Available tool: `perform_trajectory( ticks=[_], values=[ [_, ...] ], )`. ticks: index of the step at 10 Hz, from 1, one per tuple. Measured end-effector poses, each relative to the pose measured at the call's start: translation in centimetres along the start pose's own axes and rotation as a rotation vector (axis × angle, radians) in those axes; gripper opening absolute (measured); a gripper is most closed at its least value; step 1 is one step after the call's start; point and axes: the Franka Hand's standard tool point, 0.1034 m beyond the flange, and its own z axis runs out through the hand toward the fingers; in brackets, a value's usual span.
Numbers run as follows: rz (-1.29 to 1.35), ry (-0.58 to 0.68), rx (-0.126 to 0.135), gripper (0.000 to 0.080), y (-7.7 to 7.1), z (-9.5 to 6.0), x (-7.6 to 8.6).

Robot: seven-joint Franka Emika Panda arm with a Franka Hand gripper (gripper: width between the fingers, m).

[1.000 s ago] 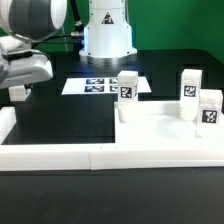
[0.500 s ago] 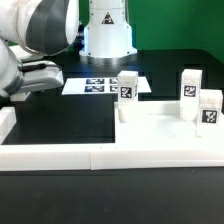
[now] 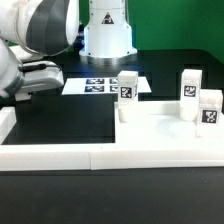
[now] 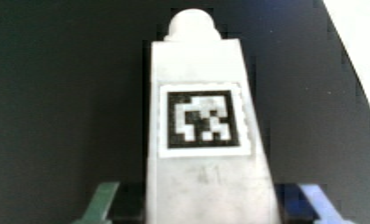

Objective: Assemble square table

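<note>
You see matt white plastic leg (image 4: 196,120), paper-like black-and-white tag (image 4: 203,122) stuck flat; tabletop (image 3: 165,138) smooth matt white plastic; table surface (image 3: 60,115) matt black; arm shell (image 3: 35,40) glossy

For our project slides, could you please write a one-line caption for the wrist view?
Wrist view: the pincer grips a white tagged leg lengthwise above the black table.

In your exterior view, the arm (image 3: 35,50) runs off the picture's left and top edges, so its gripper is partly out of sight. The marker board (image 3: 100,86) is partly hidden behind an upright leg (image 3: 127,88). In your wrist view, the held leg (image 4: 203,120) is blurred, its lower end cut off, and the fingertips (image 4: 104,200) barely show.
</note>
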Motion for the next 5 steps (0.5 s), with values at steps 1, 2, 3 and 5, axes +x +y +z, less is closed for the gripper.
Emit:
perform_trajectory(
  ticks=[1,2,3,5],
  values=[
    [0.000,0.000,0.000,0.0289,0.00,0.00,0.00],
    [0.000,0.000,0.000,0.0289,0.00,0.00,0.00],
    [0.000,0.000,0.000,0.0289,0.00,0.00,0.00],
    [0.000,0.000,0.000,0.0289,0.00,0.00,0.00]
  ],
)
